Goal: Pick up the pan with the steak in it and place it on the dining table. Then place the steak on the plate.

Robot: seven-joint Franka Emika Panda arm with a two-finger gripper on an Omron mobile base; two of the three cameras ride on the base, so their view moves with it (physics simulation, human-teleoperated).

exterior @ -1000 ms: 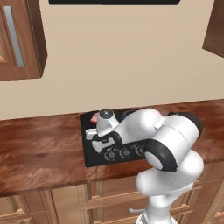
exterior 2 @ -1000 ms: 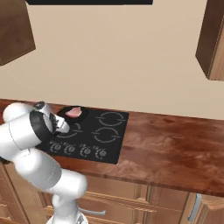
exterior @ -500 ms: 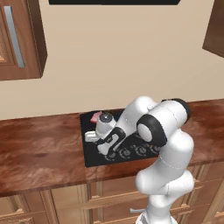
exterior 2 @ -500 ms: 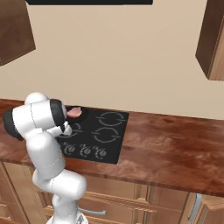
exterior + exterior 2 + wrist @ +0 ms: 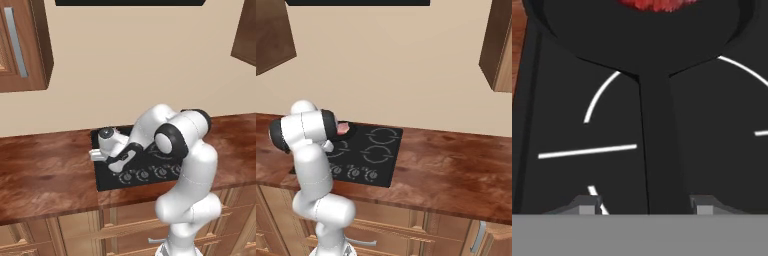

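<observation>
Since a sec ago the arm's elbow has swung up and over the stove and the hand has dropped low at the stove's left side; base and cams haven't shifted. You've got the gripper (image 5: 642, 205) straddling the pan handle (image 5: 659, 150), one fingertip (image 5: 587, 206) each side. Fingers look wide open w/ gaps still showing either side of the handle, so they haven't got it gripped yet.

Pan (image 5: 642, 35) sits on the stove (image 5: 376, 155) at the back-left burner, steak (image 5: 657, 4) inside it, just peeking at 12 o'clock in hand view; from the right base cam the steak (image 5: 343, 128) shows right behind the arm's upper joint.

Pan's long axis runs along the handle: in hand view, bowl at 12, handle pointing to 6, straight at your wrist, leaning a touch toward 5.

Risks, as I judge them:
- you'd be holding far out on the handle, so the bowl's weight may twist the pan down in the grip on lift
- a tilt could slide the steak out
- handle sits slightly right of centre btwn the tips, so closing may nudge it sideways
- lift too low and the pan drags on the stove
</observation>
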